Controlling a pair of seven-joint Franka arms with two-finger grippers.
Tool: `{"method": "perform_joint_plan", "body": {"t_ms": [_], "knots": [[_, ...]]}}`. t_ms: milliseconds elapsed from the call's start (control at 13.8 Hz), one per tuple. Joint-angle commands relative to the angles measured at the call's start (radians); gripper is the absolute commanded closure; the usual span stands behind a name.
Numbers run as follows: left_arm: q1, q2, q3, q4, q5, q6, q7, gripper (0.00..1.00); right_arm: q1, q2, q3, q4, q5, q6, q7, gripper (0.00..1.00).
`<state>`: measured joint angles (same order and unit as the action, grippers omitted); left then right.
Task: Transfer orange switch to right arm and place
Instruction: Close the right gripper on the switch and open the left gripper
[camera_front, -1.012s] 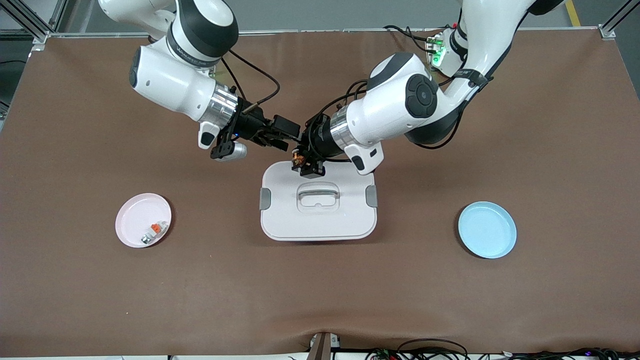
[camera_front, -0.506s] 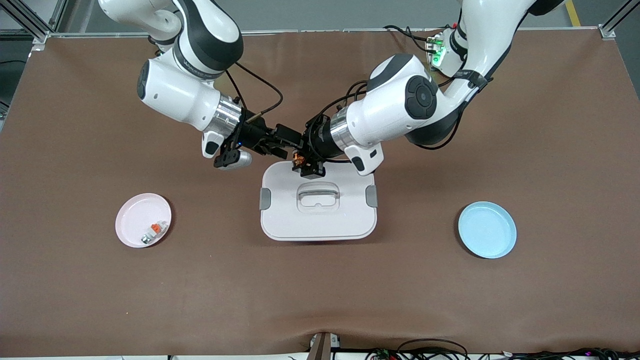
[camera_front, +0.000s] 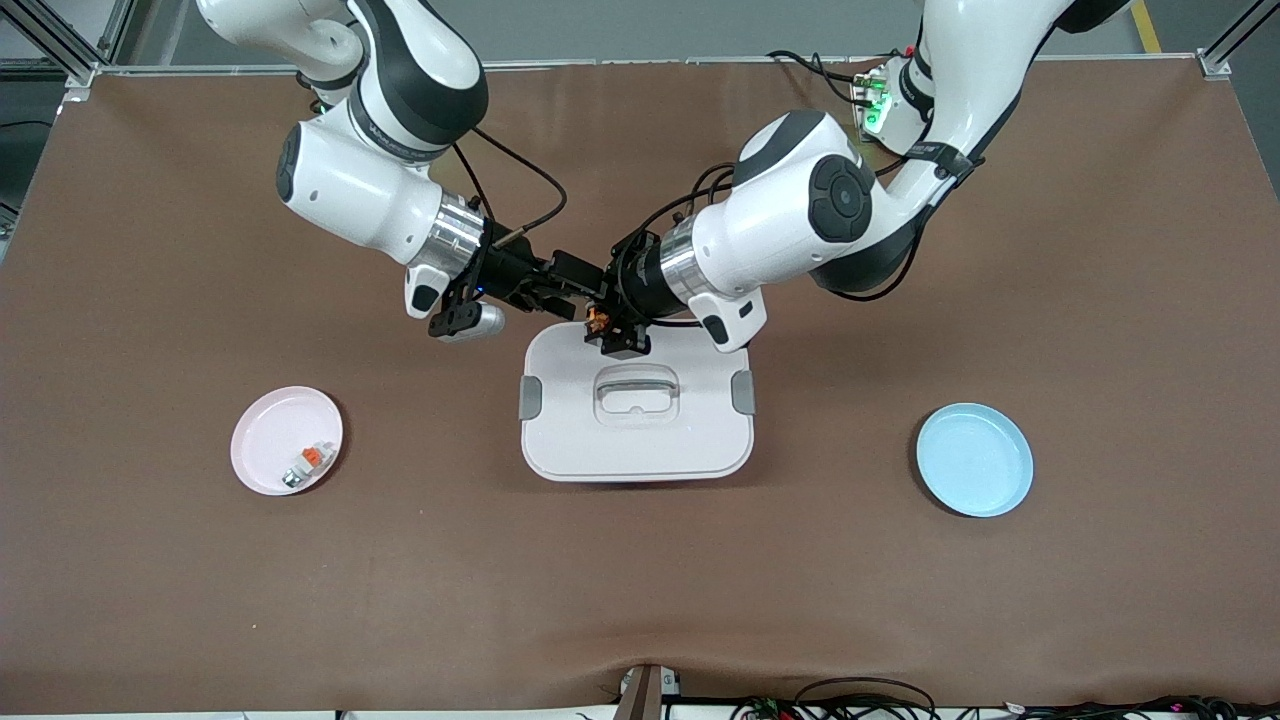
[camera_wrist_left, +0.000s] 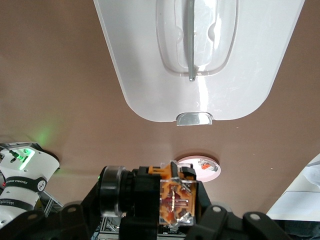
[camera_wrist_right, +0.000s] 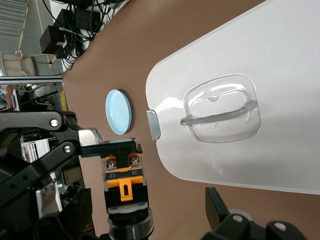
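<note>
left gripper (camera_front: 598, 322) clamps orange switch (camera_front: 597, 320) over white lidded box's (camera_front: 636, 440) edge so your right gripper (camera_front: 572, 285), fingers wide, can straddle it. blue plate (camera_front: 262, 440) likely drop spot.

Robotics lab: aluminium frame (camera_front: 60, 45), cables (camera_front: 860, 700).

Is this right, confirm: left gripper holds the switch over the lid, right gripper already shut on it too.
Not quite. The right gripper is open around the switch, as the right wrist view shows. The left gripper does hold it over the lid.
</note>
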<state>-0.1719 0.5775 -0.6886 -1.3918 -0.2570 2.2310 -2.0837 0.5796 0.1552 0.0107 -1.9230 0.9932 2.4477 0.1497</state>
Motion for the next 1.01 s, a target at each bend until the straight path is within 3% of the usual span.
{"method": "perform_joint_plan", "body": {"t_ms": [0, 145, 578, 940], "knots": [[-0.02, 0.005, 0.006, -0.001, 0.019, 0.009, -0.024, 1.0, 0.011, 0.001, -0.005, 0.009, 0.025, 0.004, -0.009, 0.03], [-0.021, 0.005, 0.006, 0.0, 0.019, 0.009, -0.024, 1.0, 0.011, 0.001, -0.005, 0.009, 0.027, 0.004, -0.005, 0.12], [-0.02, 0.016, 0.006, 0.008, 0.019, 0.009, -0.021, 1.0, 0.02, 0.0, -0.005, 0.01, 0.021, 0.005, -0.048, 1.0], [-0.02, 0.024, 0.006, 0.01, 0.016, 0.009, -0.022, 1.0, 0.022, 0.0, -0.005, 0.009, 0.024, 0.004, -0.035, 1.0]]}}
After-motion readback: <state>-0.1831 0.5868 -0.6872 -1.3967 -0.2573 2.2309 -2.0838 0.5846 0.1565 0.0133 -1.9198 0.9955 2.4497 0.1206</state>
